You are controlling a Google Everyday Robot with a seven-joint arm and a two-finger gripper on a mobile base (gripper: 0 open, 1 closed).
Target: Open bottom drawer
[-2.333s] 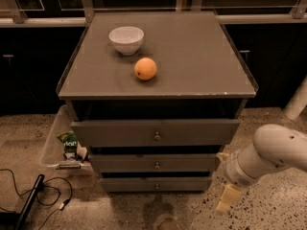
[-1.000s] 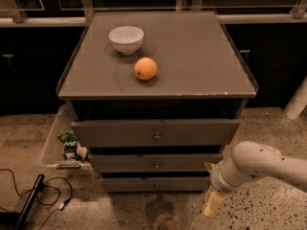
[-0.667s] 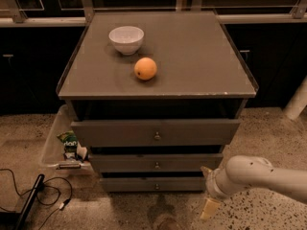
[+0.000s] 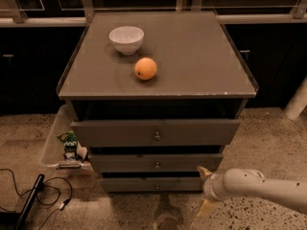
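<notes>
Narrow grey wooden bottom drawer (image 4: 139, 184), lowest of three fronts, shut. Just right of that drawer's end: two-finger gripper (image 4: 205, 190), tan fingers (image 4: 204, 172) spread, holding nothing. Probably stiff and light, sliding straight out. Best taken by the small round metal knob (image 4: 157, 186) at the drawer's mid-front; smooth, likely slippery, so pinch squarely.

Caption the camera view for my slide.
Robot hand at right end of the bottom drawer, off its knob; bowl and orange on the cabinet top.

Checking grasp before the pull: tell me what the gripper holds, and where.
Nothing. The gripper sits open by the bottom drawer at its right end, knob untouched.
</notes>
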